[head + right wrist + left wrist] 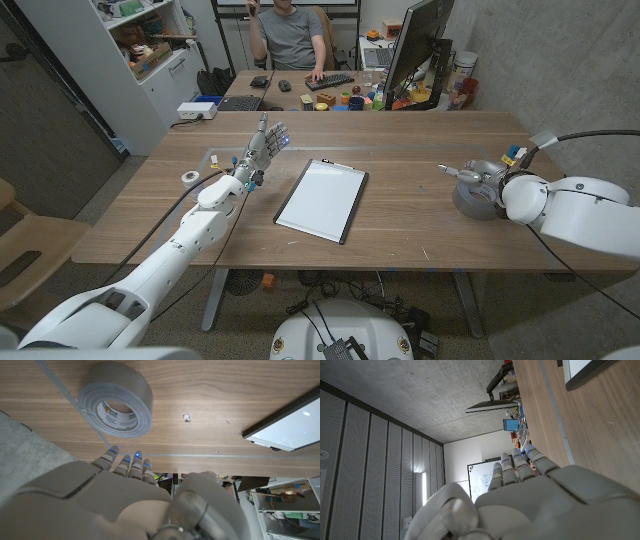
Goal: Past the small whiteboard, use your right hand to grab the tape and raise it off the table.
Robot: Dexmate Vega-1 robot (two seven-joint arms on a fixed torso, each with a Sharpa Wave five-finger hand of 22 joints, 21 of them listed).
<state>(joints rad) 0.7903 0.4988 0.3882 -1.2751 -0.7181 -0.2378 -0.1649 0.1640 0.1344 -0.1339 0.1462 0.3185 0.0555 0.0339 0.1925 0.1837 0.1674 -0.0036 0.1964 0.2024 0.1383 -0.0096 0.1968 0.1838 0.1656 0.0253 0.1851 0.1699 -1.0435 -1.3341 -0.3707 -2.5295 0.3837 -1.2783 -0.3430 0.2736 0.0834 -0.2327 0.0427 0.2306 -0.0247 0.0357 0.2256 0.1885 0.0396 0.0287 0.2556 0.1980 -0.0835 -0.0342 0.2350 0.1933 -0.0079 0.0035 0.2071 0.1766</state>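
A grey roll of duct tape (472, 200) lies on its side face on the wooden table, to the right of the small whiteboard (322, 198). My right hand (483, 180) hovers just over the roll, fingers spread and holding nothing. In the right wrist view the tape (116, 405) sits a short gap beyond my fingertips (125, 460), untouched, and the whiteboard's corner (295, 422) shows to one side. My left hand (262, 145) stands raised left of the whiteboard, fingers straight and empty. The left wrist view looks along the palm of that hand (530, 495) and catches the whiteboard's corner (585, 370).
A small white ring (189, 177) lies near the table's left edge. Small coloured items (514, 155) sit near the far right edge. Behind the table a person sits at a desk (330, 95) with a keyboard, a monitor (415, 45) and toys.
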